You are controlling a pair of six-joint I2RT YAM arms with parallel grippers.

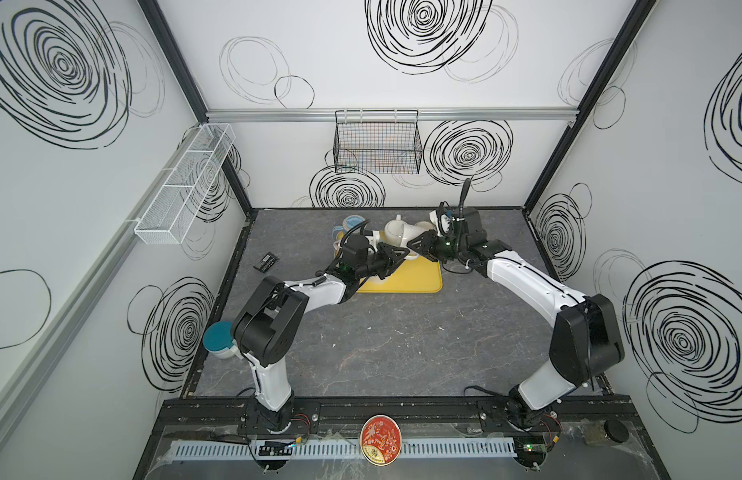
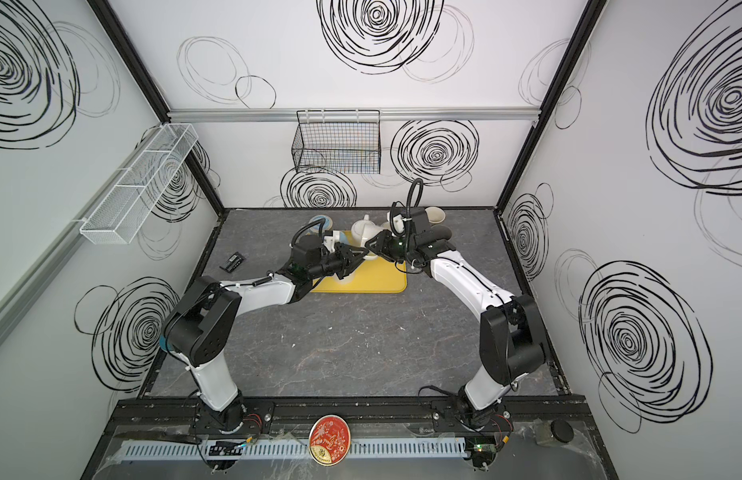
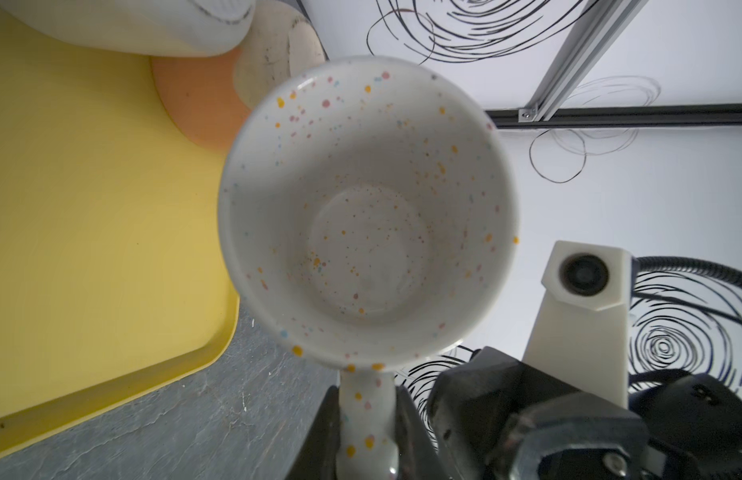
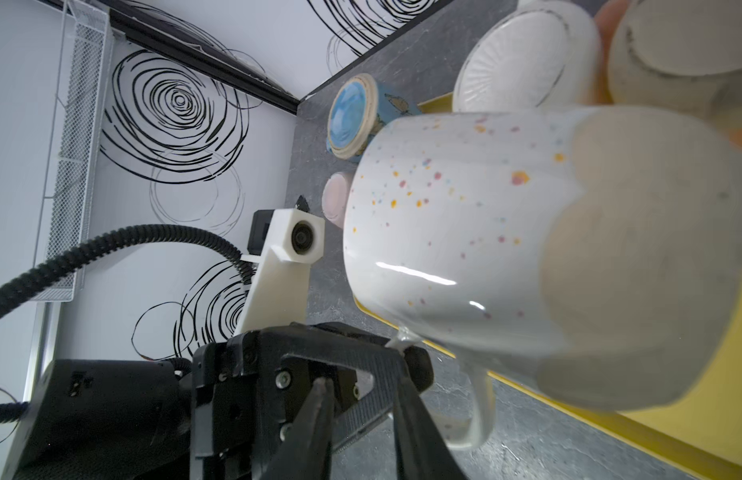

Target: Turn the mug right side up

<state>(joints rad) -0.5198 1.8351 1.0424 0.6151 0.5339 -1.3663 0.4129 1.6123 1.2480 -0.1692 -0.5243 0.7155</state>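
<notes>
White speckled mug (image 3: 367, 208), handle (image 3: 367, 415) clamped by left fingers (image 3: 319, 440); right fingers (image 4: 415, 432) apart beside it.

White mug (image 3: 367, 208) speckled orange, pink and blue; yellow tray (image 3: 90, 187).

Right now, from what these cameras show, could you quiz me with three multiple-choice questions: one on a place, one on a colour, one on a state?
1. Where is the speckled mug? A in a sink; B in the left gripper; C on a stove.
2. What colour is the tray? A yellow; B green; C black.
3. Inside, the mug is: A full of coffee; B holding a spoon; C empty.
Answers: B, the left gripper clamps its handle; A, the tray shows yellow beside it; C, the left wrist view looks into a bare inside.
</notes>
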